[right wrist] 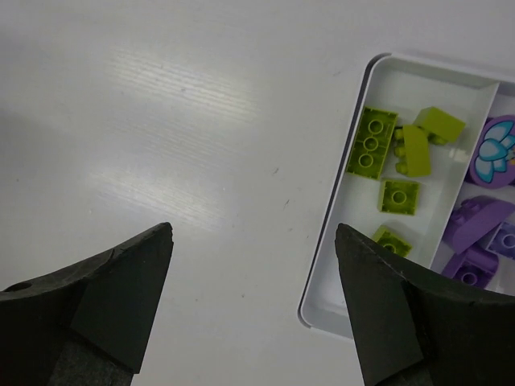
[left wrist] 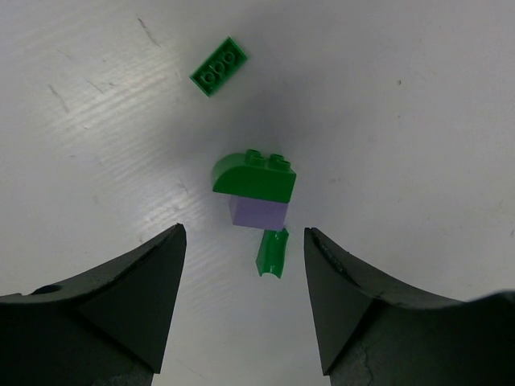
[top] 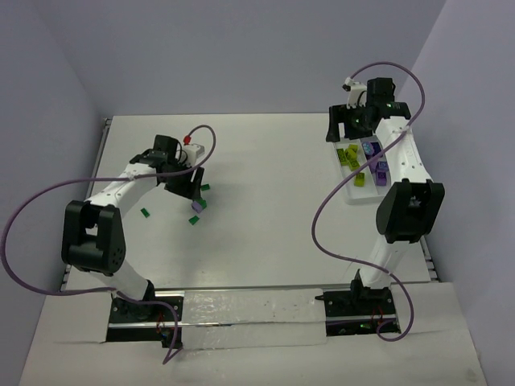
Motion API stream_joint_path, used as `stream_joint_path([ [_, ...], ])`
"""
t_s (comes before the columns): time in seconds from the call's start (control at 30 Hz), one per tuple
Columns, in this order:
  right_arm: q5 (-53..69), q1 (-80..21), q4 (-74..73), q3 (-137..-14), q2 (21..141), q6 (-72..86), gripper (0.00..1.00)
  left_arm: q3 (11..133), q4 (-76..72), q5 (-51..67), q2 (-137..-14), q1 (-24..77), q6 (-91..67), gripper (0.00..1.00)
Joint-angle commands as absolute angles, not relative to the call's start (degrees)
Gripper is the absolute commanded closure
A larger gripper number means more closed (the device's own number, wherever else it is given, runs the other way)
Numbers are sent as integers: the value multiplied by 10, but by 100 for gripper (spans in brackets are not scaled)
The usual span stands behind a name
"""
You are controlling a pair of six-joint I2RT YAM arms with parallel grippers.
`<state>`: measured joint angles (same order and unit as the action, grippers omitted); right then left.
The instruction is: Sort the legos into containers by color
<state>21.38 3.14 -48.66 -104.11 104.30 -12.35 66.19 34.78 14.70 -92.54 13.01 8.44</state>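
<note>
Pick step, it seems: the left gripper (left wrist: 245,231), open and empty, straddles a dark green curved brick (left wrist: 253,177) atop a lavender brick (left wrist: 257,213) at mid-frame. It should next lower and close. The right gripper (right wrist: 253,229) hangs open and empty left of the tray (right wrist: 346,209).

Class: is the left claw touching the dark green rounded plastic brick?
Apart. Left wrist view shows white table between the left claw and the dark green rounded plastic brick.
</note>
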Motion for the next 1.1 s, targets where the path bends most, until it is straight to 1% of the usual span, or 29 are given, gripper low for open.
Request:
stream_joint_path([
  [0.0, 228, 34, -478, -1028, 1032, -106, 11, 648, 347, 139, -937, 145, 98, 32],
  [0.3, 234, 34, -485, -1038, 1036, -108, 11, 642, 344, 133, -972, 160, 110, 32],
  [0.67, 249, 34, -497, -1057, 1047, -103, 11, 634, 300, 120, -1002, 172, 109, 35],
  [0.93, 255, 33, -502, -1058, 1050, -101, 11, 636, 279, 113, -1017, 184, 113, 42],
  [1.07, 258, 32, -504, -1061, 1050, -100, 11, 630, 274, 115, -1017, 186, 116, 50],
])
